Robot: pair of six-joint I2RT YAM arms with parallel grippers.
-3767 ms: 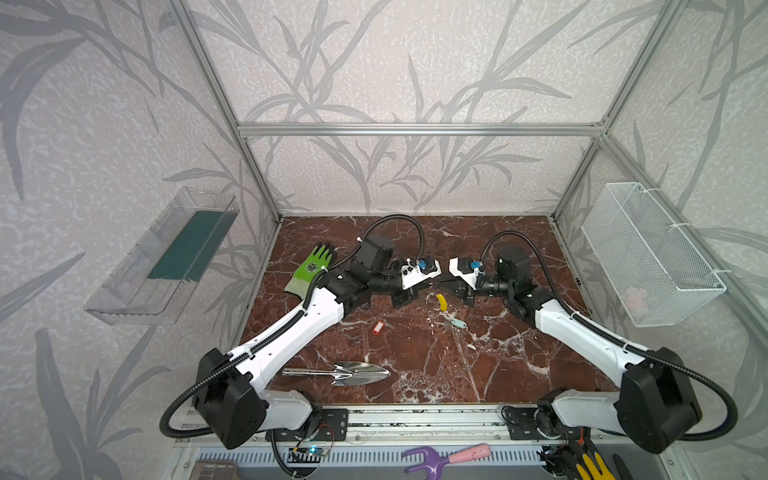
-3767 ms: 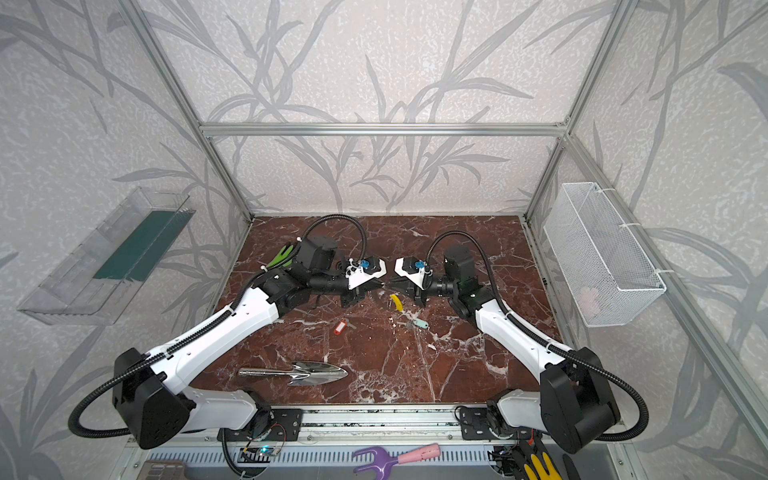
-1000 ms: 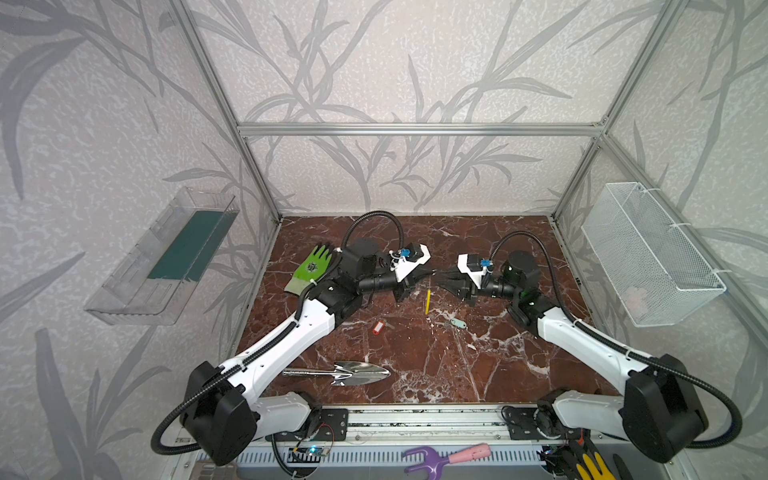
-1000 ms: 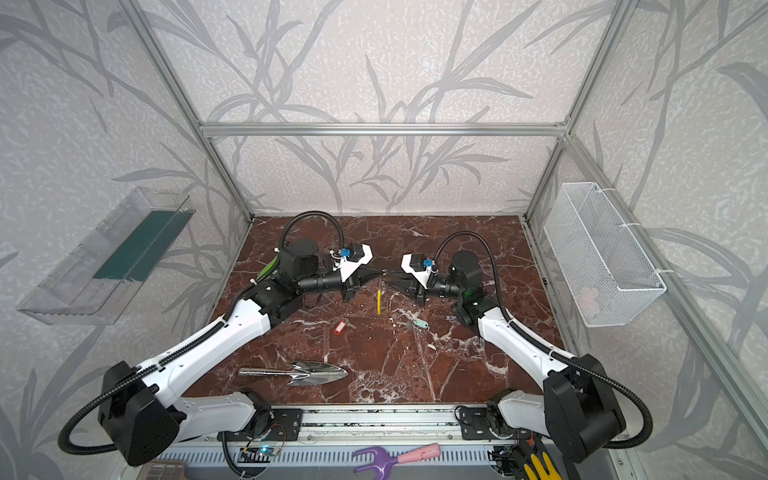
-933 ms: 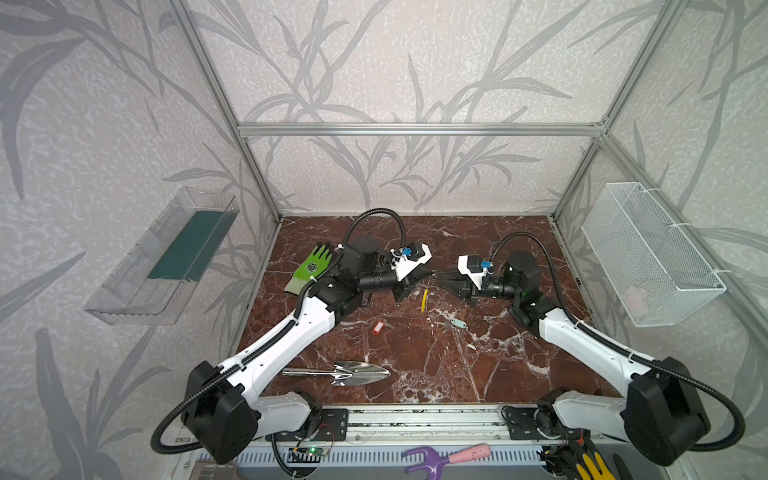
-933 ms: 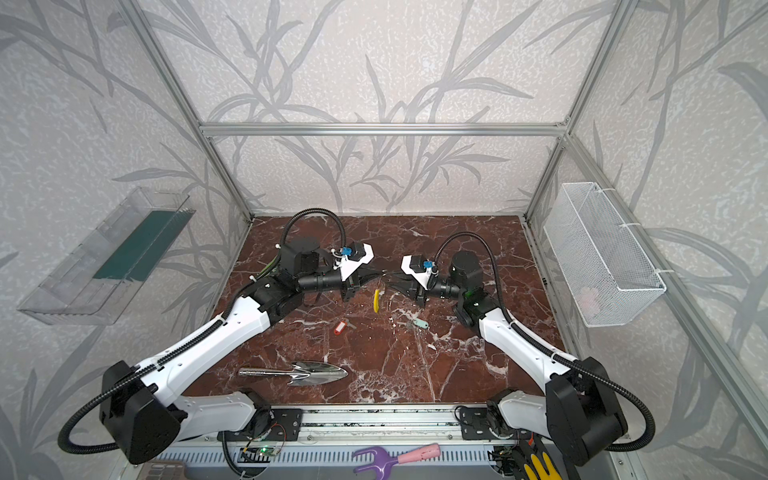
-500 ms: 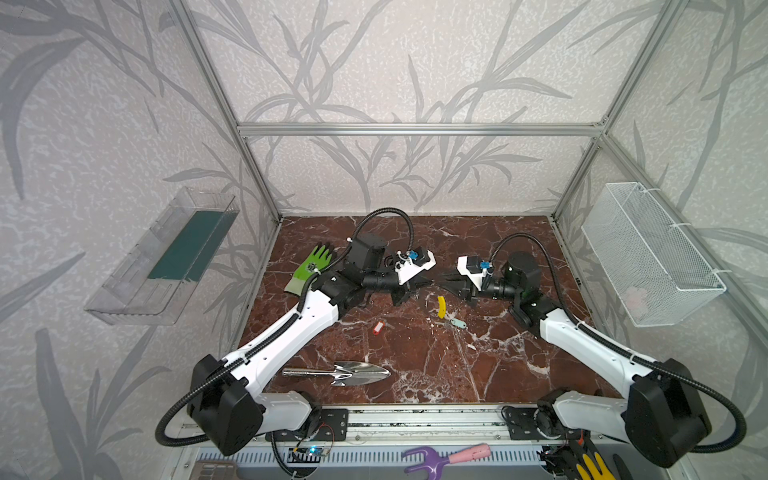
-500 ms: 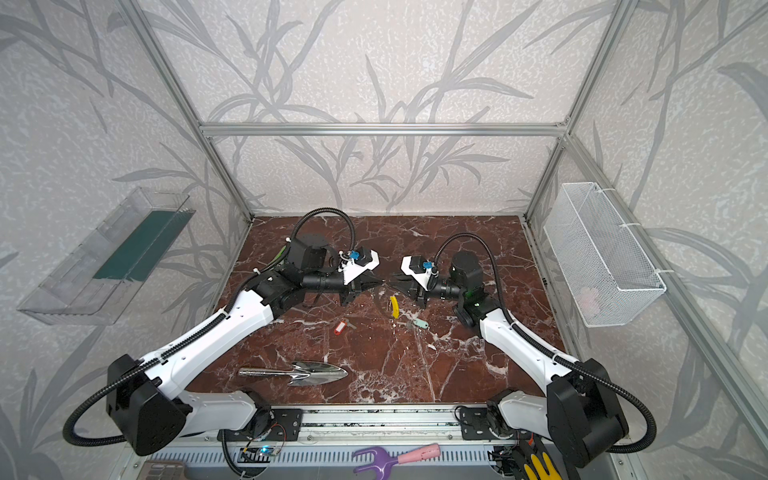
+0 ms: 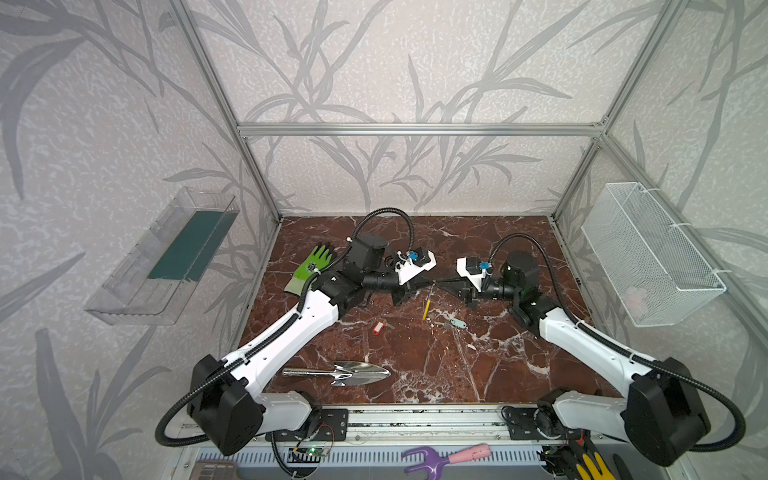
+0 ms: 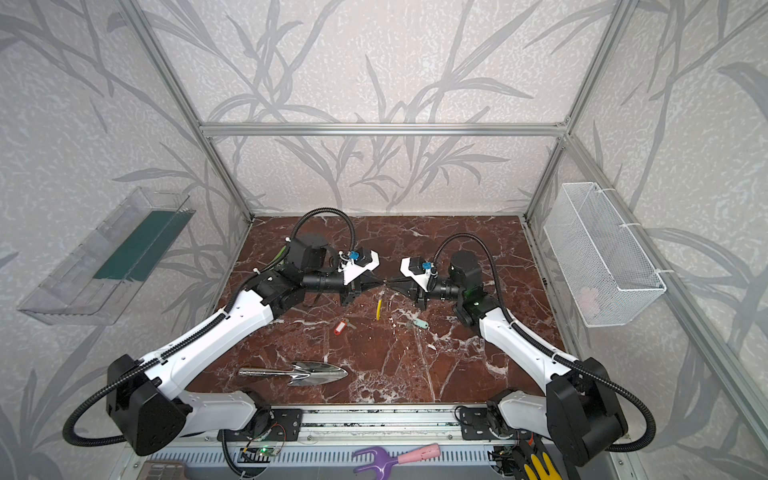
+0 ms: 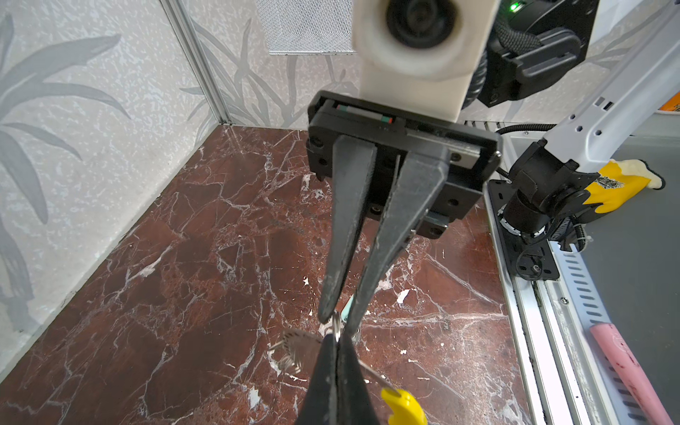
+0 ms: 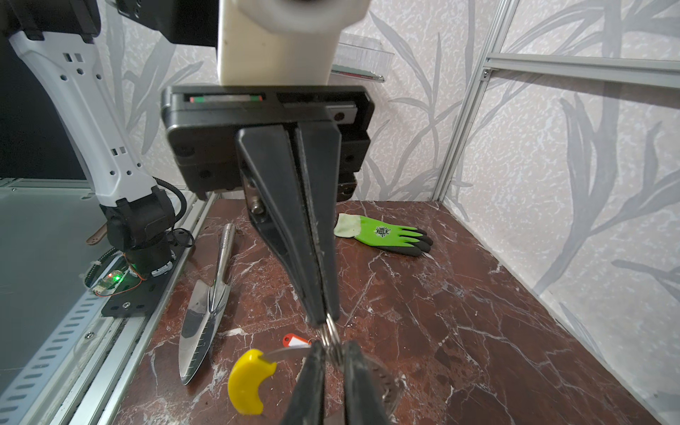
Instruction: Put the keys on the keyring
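Both grippers meet tip to tip above the middle of the marble floor. My left gripper [image 9: 429, 285] [image 11: 335, 336] is shut on the keyring [image 12: 328, 333], a thin metal ring whose yellow segment [image 9: 426, 309] [image 10: 378, 309] hangs below. My right gripper [image 9: 437, 284] [image 12: 333, 347] faces it with its fingers slightly apart on both sides of the same ring. The red-tagged key [image 9: 377, 327] [image 10: 340, 327] lies on the floor left of centre. The mint-tagged key [image 9: 457, 323] [image 10: 420, 324] lies right of centre, below the right gripper.
A steel trowel [image 9: 345, 372] lies near the front edge. A green glove [image 9: 311, 266] lies behind the left arm. A wire basket [image 9: 648, 253] hangs on the right wall and a clear tray [image 9: 166, 257] on the left wall. A purple-and-pink hand fork [image 9: 444, 457] lies outside the front rail.
The left gripper held the keyring at the right gripper's tips, and the yellow segment swung. The right gripper's fingers narrowed around the ring.
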